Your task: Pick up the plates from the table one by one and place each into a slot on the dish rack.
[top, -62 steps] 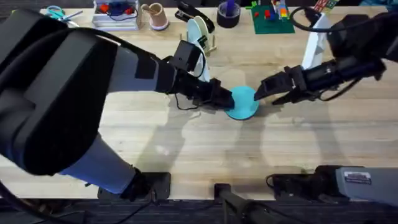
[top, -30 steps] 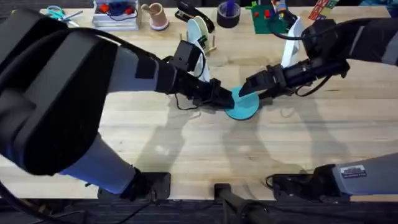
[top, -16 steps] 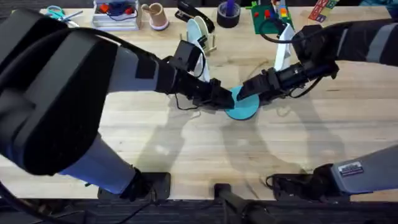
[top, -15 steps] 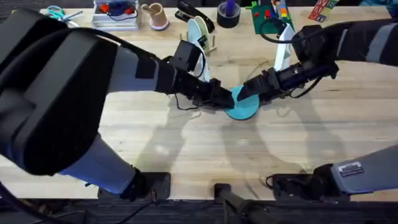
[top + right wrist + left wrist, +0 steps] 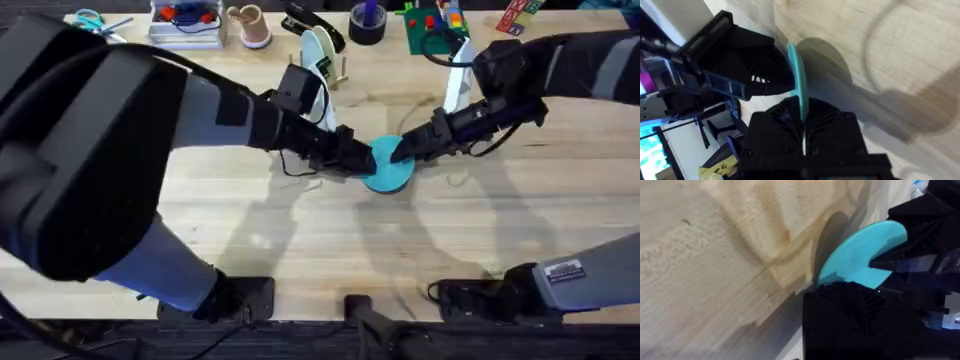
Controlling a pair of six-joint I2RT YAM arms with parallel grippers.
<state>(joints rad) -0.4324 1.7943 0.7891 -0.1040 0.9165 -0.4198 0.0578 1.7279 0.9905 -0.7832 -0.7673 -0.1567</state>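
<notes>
Turquoise plate, a small round flat disc of plain, smooth finish, is held tilted on edge near the middle of the worktop, its lower rim close to or resting on the wood. It is gripped from both sides: the left gripper is closed on the rim nearest it, and the right gripper is closed on the opposite rim. In the right wrist view the plate is seen edge-on as a thin turquoise line running into the closed black fingers, with the left gripper just beyond it. In the left wrist view the plate rises as a curved blade from the arm's own black fingers, its shadow cast on the wood behind.

The step in hand is judged to be a handover or joint lift of the plate. The next move would call for one gripper to let go, so that the other may carry the plate, kept upright, to the dish rack at the far edge and lower it between two dowels.

The rack is of pale wood with thin upright dowels, and a paler blue-white plate is already stood in it. The worktop is of pale butcher-block planks with visible grain.
</notes>
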